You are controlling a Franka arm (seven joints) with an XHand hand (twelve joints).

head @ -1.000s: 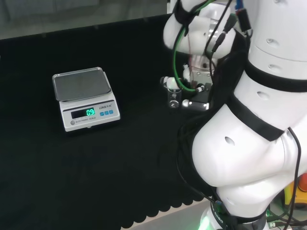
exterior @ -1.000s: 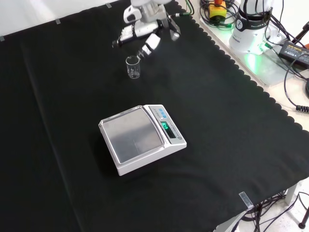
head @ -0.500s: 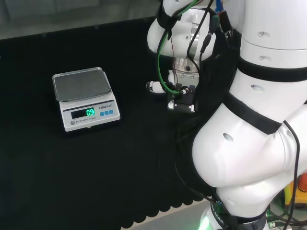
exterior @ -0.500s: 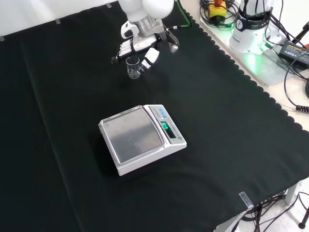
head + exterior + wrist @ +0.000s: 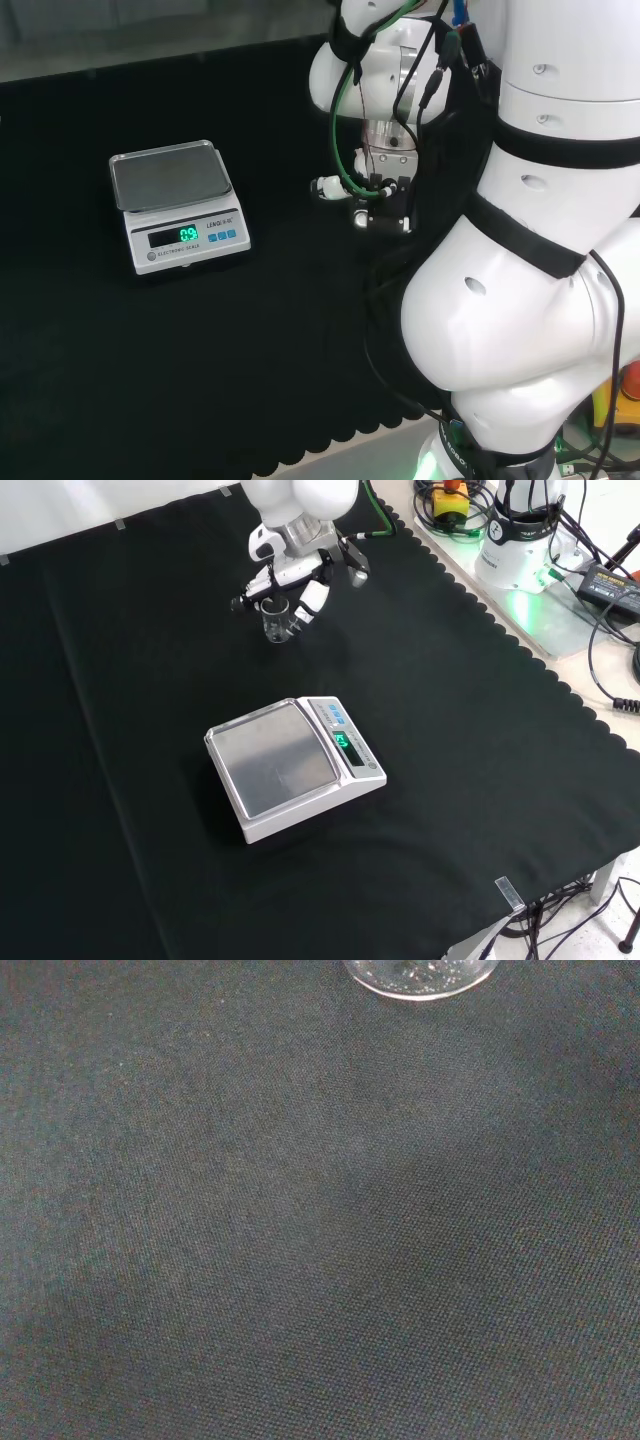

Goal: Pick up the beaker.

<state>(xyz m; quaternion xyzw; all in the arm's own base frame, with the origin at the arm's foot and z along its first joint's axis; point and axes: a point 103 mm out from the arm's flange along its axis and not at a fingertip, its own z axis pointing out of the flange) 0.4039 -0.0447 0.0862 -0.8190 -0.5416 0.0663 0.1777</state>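
A small clear glass beaker stands upright on the black cloth, beyond the scale in the front view. The black and white hand hangs right over it. Its fingers reach down past the rim on the left and its thumb on the right, so the beaker sits between them. I cannot tell whether they touch the glass. The wrist view catches the beaker's round base resting on the cloth. In the head view the hand sits low beside the arm's white links, and the beaker is hidden behind it.
A white electronic scale with a steel pan and a lit green display stands in the middle of the cloth; it is at the left in the head view. Cables and a power box lie beyond the cloth's scalloped edge.
The hand has come down and toward the beaker over the last second and now straddles it; in the last half second the fingers drew in a little. The beaker has not moved.
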